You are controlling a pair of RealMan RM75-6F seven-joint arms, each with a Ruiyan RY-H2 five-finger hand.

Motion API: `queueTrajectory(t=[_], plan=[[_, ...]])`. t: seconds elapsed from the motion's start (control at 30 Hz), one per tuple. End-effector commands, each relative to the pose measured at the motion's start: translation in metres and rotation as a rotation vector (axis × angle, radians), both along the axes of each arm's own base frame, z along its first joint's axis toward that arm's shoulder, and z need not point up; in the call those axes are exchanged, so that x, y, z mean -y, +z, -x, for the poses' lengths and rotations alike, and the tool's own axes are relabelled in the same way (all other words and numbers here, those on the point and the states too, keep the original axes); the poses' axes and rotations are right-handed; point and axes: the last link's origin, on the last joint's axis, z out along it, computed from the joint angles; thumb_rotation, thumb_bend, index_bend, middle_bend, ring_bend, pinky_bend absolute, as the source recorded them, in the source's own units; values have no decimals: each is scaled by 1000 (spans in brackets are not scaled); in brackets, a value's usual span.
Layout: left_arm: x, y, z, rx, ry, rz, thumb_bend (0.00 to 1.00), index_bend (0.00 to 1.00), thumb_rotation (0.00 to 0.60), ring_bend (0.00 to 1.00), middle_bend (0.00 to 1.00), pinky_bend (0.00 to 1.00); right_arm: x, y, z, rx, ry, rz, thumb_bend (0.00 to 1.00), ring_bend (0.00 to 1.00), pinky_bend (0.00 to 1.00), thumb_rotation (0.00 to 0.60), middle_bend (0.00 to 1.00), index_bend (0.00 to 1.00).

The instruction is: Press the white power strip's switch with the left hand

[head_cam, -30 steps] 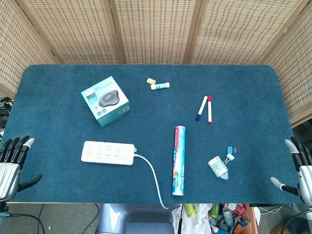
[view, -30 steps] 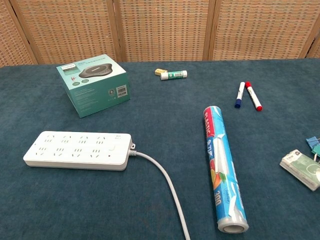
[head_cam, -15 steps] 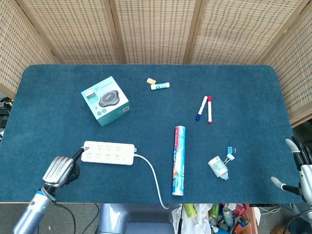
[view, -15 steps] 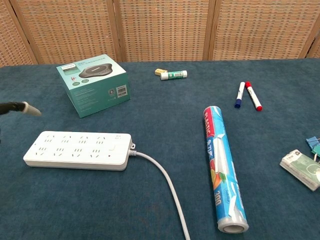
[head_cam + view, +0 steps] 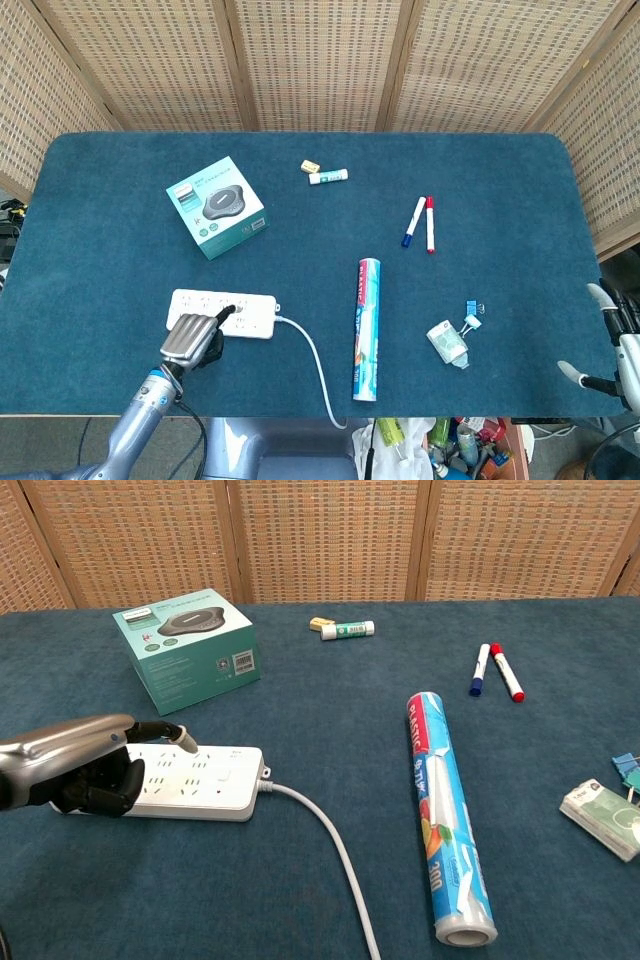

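The approach step is in hand: the left hand [image 5: 70, 765] hovers over the white power strip [image 5: 222, 314] near the bench's front left edge, one finger extended, the other fingers [image 5: 100, 785] curled under. The switch [image 5: 226, 774] lies just beyond the fingertip, toward the cable end. Next, I judge, comes a short reach and a downward press. The right hand [image 5: 622, 345] hovers spread at the right edge

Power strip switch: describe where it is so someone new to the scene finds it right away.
On the blue table, find the white power strip near the front left, in front of the teal box. The switch is the small white rocker on its top at the cord end, beyond the rows of sockets; the left hand covers the opposite end.
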Motion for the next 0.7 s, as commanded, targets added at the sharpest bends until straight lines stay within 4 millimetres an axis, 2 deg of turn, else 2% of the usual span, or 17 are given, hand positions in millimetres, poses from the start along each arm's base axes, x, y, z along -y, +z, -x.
queueTrajectory(t=[0.03, 0.7], plan=[[-3, -7, -4, -12, -2, 31, 1000, 195, 600, 1000, 1000, 1000, 0, 0, 0, 0, -1, -2, 0, 0, 0, 600, 0, 0], [-4, -25, -8, -47, 17, 95, 1000, 196, 600, 1000, 1000, 1000, 0, 2, 2, 17, -3, 4, 0, 0, 0, 600, 0, 0]])
